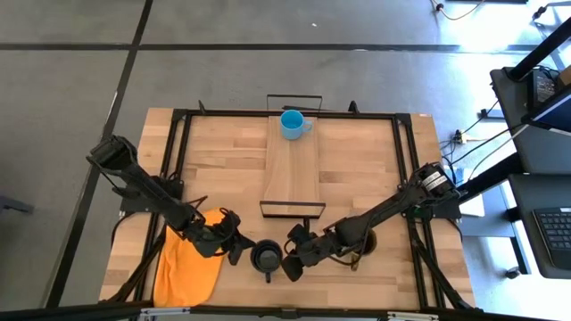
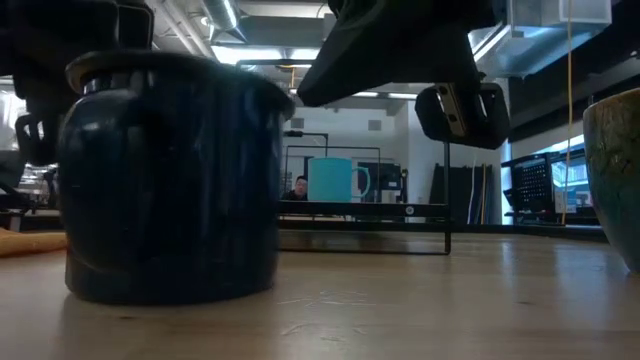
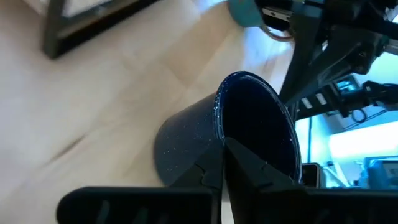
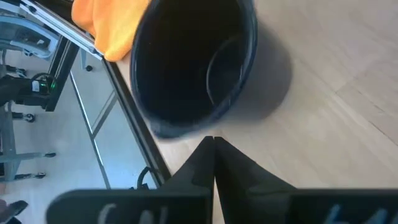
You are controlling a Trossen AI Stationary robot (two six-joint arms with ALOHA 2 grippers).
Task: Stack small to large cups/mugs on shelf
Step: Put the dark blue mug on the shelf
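Black mug [image 1: 265,257] stands upright on the tabletop [image 1: 357,169] near the front edge, roughly mid-width, between both grippers. Left gripper [image 1: 236,249] sits just beside the mug on its left; its wrist view shows the fingers [image 3: 249,165] pressed together at the rim, with no clear grip on the mug. Right gripper [image 1: 291,266] sits just beside the mug on its right; its wrist view shows the fingertips [image 4: 213,149] closed to a point just short of the rim, not touching.

Light-blue cup [image 1: 292,124] stands upright on the shelf [image 1: 293,174] at its far end, near the tabletop's back edge, handle to the right.

Olive-yellow cup [image 2: 615,175] is mostly hidden under the right arm, front-right of the shelf; only its edge shows in the low view.

Orange cloth [image 1: 187,263] lies at the front-left corner, under the left arm.
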